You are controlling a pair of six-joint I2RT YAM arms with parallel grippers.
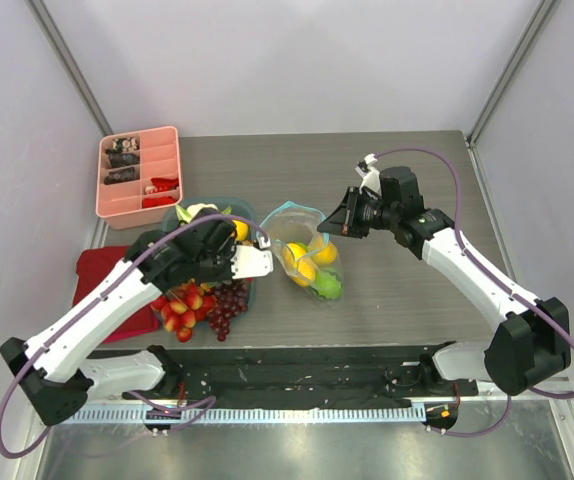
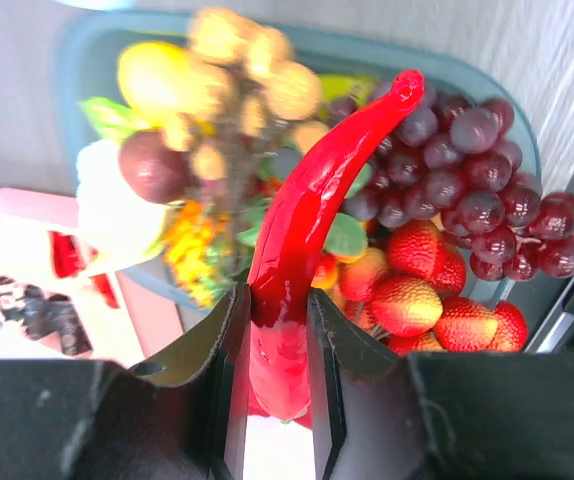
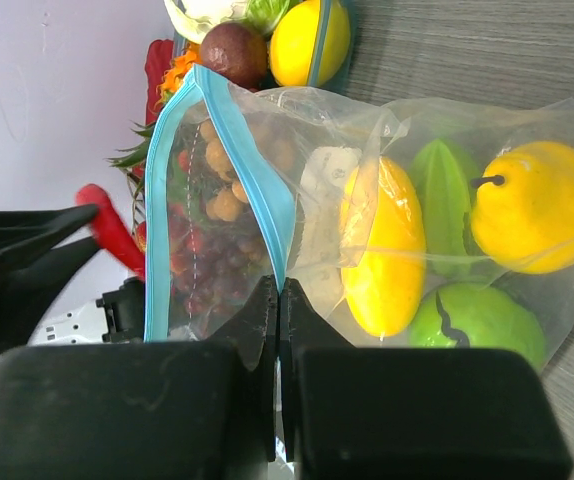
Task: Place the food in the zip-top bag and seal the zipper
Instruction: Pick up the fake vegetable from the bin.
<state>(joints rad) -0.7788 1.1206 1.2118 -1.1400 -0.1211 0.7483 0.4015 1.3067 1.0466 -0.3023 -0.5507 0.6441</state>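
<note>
Your L gripper (image 2: 275,305) is clamped on the red chili (image 2: 312,190) by its thick end, left of the zip-top bag (image 3: 367,130), and it's prob. light, stiff and slick, while the R gripper (image 3: 278,300) pinches the floppy zipper (image 3: 252,185).

My left arm (image 1: 97,315) reaches forward and bends in toward the middle, wrist angled down. The left gripper (image 2: 279,300) is clamped, both fingers pressed against a red chili (image 2: 312,190). My right arm (image 1: 467,265) stretches forward and leftward, elbow low. The right gripper (image 3: 278,295) is pinched tight on the zipper (image 3: 255,190), its fingers nearly meeting.
</note>
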